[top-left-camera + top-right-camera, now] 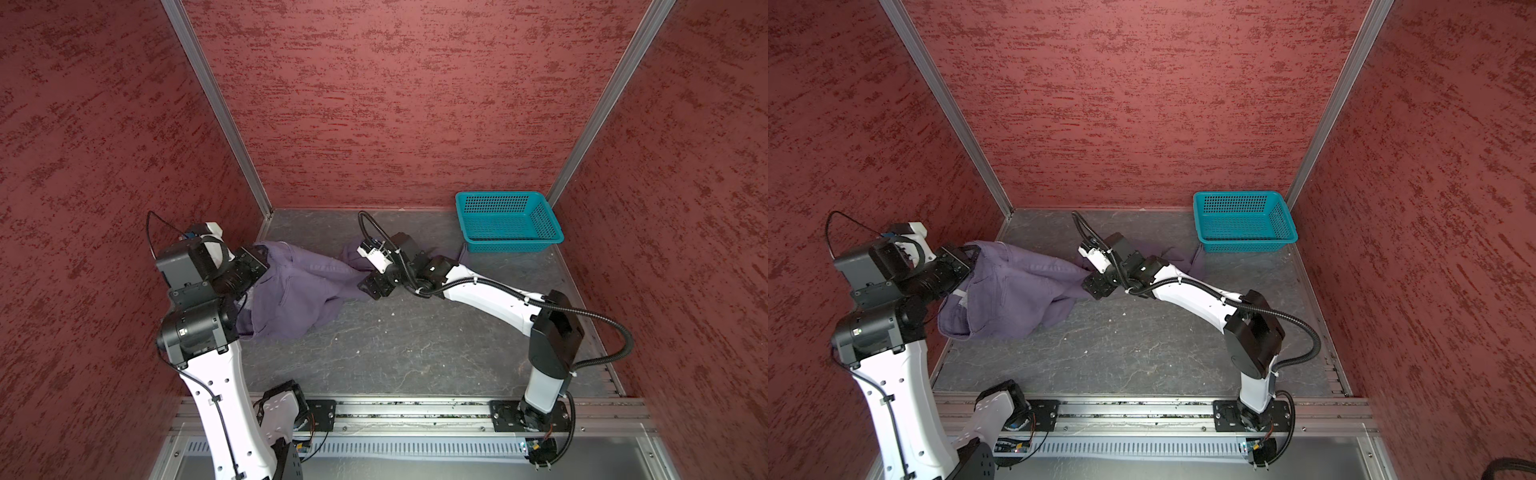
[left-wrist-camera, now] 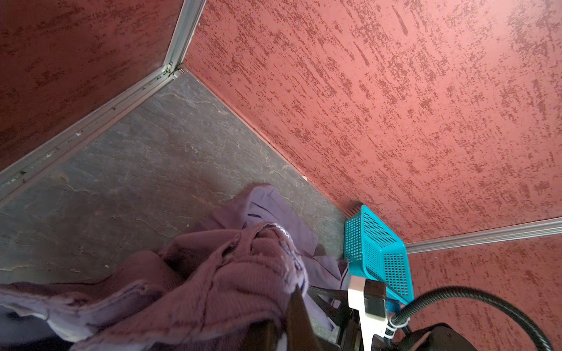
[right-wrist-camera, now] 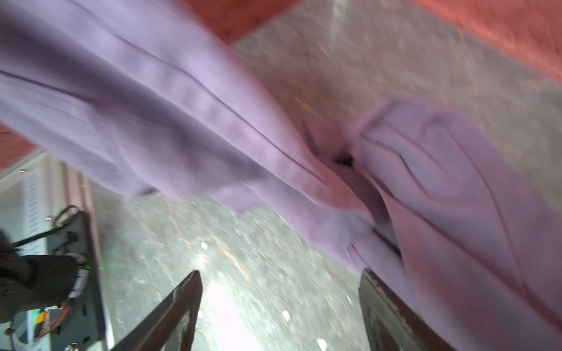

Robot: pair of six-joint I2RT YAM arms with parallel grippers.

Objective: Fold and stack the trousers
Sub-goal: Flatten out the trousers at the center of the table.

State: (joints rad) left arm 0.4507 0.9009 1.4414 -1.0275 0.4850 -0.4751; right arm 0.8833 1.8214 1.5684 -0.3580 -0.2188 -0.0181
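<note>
The purple trousers [image 1: 299,291] [image 1: 1013,286] hang bunched from my left gripper [image 1: 259,255] [image 1: 967,253], which is raised at the left wall and shut on their upper edge. In the left wrist view the cloth [image 2: 231,273] is pinched at the gripper [image 2: 292,291]. One leg trails right along the grey floor, under my right arm, and ends near the basket. My right gripper [image 1: 369,286] [image 1: 1094,284] is raised at the middle of that leg. Its jaws stand wide apart [image 3: 279,273] with only floor between them; the cloth [image 3: 182,121] brushes the outside of one finger [image 3: 383,304].
A teal perforated basket [image 1: 505,193] [image 1: 1237,193] [image 2: 377,243] stands empty in the back right corner. Red textured walls close in three sides. A metal rail [image 1: 415,409] with both arm bases runs along the front edge.
</note>
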